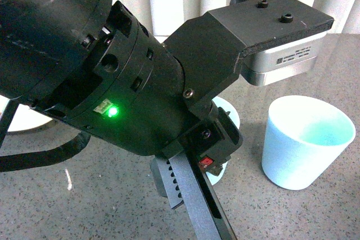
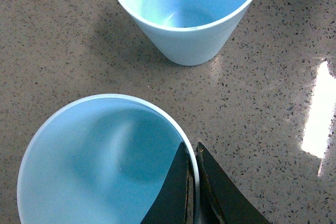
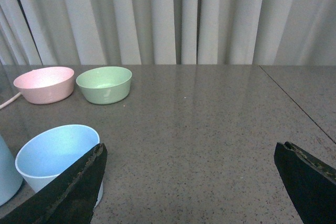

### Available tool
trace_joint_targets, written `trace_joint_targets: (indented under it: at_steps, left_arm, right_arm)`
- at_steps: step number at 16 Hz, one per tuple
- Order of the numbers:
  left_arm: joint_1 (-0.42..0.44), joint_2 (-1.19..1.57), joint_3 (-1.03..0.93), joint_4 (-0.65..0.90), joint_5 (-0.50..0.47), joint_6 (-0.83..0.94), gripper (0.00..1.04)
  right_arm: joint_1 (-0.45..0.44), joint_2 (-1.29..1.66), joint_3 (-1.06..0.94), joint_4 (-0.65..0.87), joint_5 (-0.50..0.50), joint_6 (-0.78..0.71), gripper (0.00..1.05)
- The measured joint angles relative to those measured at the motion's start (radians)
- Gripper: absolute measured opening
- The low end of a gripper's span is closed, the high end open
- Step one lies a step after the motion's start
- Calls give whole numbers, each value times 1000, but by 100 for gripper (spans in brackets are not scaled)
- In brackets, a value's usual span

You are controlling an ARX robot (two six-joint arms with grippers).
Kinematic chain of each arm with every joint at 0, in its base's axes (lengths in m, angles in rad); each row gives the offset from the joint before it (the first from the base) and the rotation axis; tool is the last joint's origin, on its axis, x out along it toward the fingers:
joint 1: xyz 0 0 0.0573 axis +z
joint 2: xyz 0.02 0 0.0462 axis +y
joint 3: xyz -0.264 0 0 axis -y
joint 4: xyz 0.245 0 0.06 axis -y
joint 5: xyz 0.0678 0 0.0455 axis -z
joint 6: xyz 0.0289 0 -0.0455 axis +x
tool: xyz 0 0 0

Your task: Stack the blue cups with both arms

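**Front view: left arm (image 1: 129, 82) pitched down, left gripper (image 2: 192, 153) clamped on a light blue tapered plastic cup (image 2: 94, 166)**

**1. Arm pose.** In the front view the bulky black left arm enters from the upper left. It slopes down toward the lower centre of the grey speckled table (image 1: 112, 206). A green indicator light (image 1: 112, 111) glows on the wrist housing. A grey boxy camera module (image 1: 281, 63) hangs under a black plate on top.

**2. Claw state.**
- Left wrist view: the two black fingers are clenched on the rim of the held cup, one against the inner wall and one against the outer wall. Whether the cup's base rests on the table cannot be told.
- Right wrist view: the right gripper (image 3: 189, 150) is released. Its black fingers (image 3: 68, 187) are spread wide with only bare table between them.

**3. Differences between views.**
- The front view hides most of the held cup behind the gripper.
- The second cup (image 1: 306, 141), a matching light blue tumbler, stands upright and empty to the right of the arm.
- The left wrist view shows the second cup near the held cup, not touching it.
- Only the right wrist view shows a round pink plastic bowl (image 3: 44, 84) and a round green plastic bowl (image 3: 105, 84). They sit side by side near the pale pleated curtain (image 3: 210, 14).

**4. Markings.** Dark print on the camera module's side face is too small to read. A small red tag (image 1: 206, 161) on the gripper body carries no legible text.
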Motion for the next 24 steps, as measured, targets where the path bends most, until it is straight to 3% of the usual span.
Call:
trace_joint_targets:
  at_steps: [3, 4, 12, 17, 22, 24]
  left_arm:
    - [-6, -16, -15, -2, -2, 7, 2]
    - [-7, -19, -18, -2, -3, 6, 8]
    - [-7, -45, -20, 10, 23, -41, 98]
    - [-27, -60, 22, 135, 98, -201, 98]
    - [-16, -57, 129, 280, 46, -403, 98]
    - [39, -45, 186, 320, -10, -495, 98]
  right_arm:
    - [0, 0, 0, 0, 0, 0, 98]
    - [0, 0, 0, 0, 0, 0, 98]
    - [0, 0, 0, 0, 0, 0, 98]
    - [0, 0, 0, 0, 0, 0, 98]
    - [0, 0, 0, 0, 0, 0, 98]
    - [0, 0, 0, 0, 0, 0, 98]
